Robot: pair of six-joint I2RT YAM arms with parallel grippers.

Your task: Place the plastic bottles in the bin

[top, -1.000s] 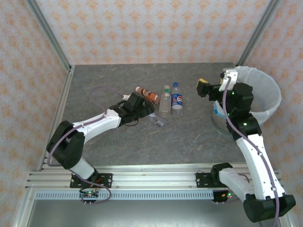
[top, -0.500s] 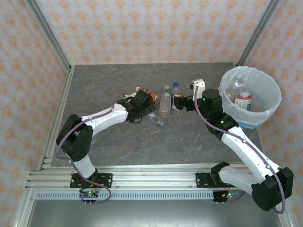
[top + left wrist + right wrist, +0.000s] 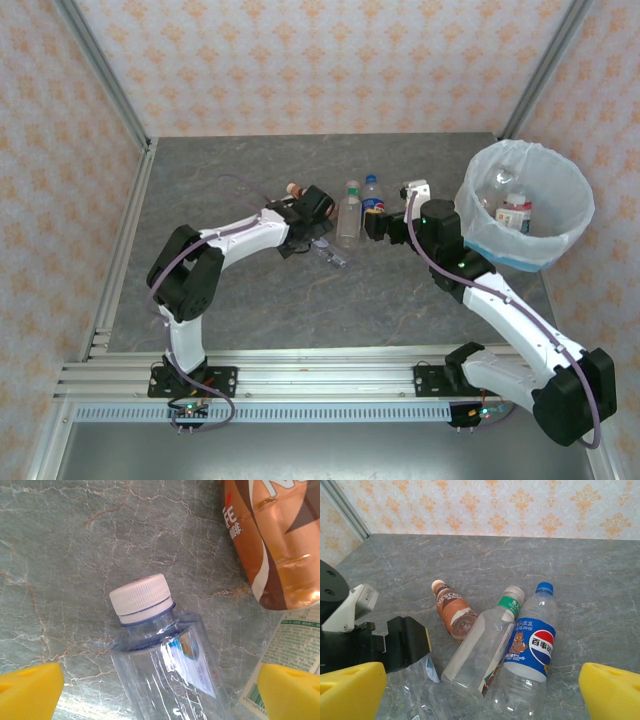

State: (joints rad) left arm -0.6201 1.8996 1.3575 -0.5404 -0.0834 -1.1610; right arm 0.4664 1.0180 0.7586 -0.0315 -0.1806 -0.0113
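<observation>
Though spread no wider than one small cluster, four plastic bottles down flat near the middle of the grey marbled desk (image 3: 240,300): a small clear bottle with a white ribbed cap (image 3: 150,645), a brown-labelled Nescafé bottle with a cream cap (image 3: 452,609), a clear bottle with a green neck label and pale cap (image 3: 485,650), and a clear Pepsi bottle with a blue cap (image 3: 532,645). Last two side by side and touching, caps toward the far wall; brown one just left of them. White-capped one between the yellow left fingers (image 3: 27,690), spread wide to either side of its shoulder and gripping nothing. Yellow right fingers (image 3: 612,690) likewise wide apart and empty, facing the cluster from the right. At the far right, well apart from the cluster, the round light-blue bin lined with a white bag (image 3: 505,257), a red-labelled bottle (image 3: 515,213) and what looks like another clear one (image 3: 500,180) inside.
</observation>
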